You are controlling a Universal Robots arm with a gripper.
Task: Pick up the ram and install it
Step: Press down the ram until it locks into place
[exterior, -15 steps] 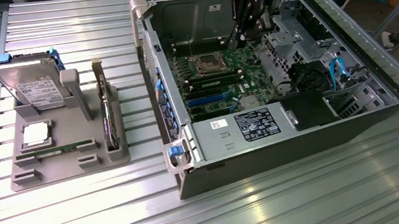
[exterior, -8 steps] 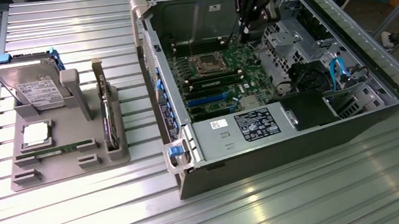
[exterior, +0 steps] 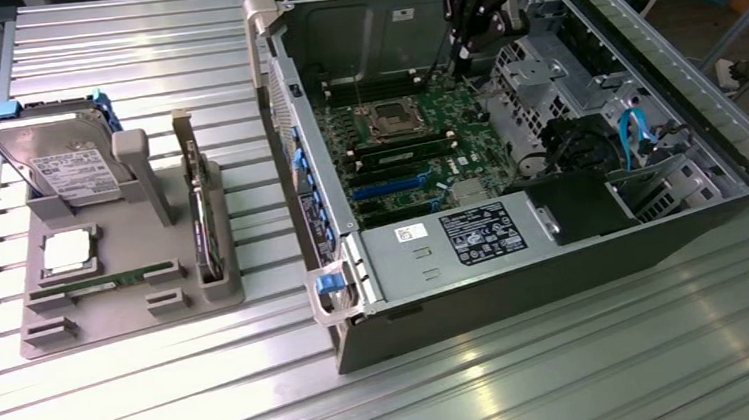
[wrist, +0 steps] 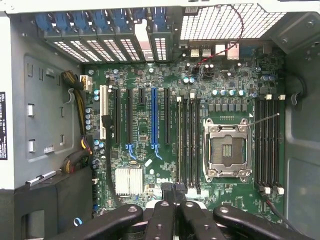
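The ram [exterior: 87, 285] is a thin green stick lying flat in a slot of the grey holder [exterior: 121, 308] on the exterior view's left, outside the computer. My gripper [exterior: 465, 60] hangs inside the open computer case [exterior: 731, 157], above the far part of the green motherboard [exterior: 409, 137], well away from the ram. In the wrist view its black fingers [wrist: 161, 215] are pressed together and the gripper [wrist: 173, 197] is shut with nothing seen between them. Below it lie the motherboard's long black memory slots [wrist: 189, 145] beside the empty CPU socket [wrist: 226, 150].
The holder also carries a silver hard drive [exterior: 57, 160], a dark expansion card [exterior: 198, 204] on edge and a square chip [exterior: 68, 249]. Inside the case are a silver-grey power supply [exterior: 484, 236], blue cables [exterior: 629, 135] and a metal drive cage [exterior: 545, 76].
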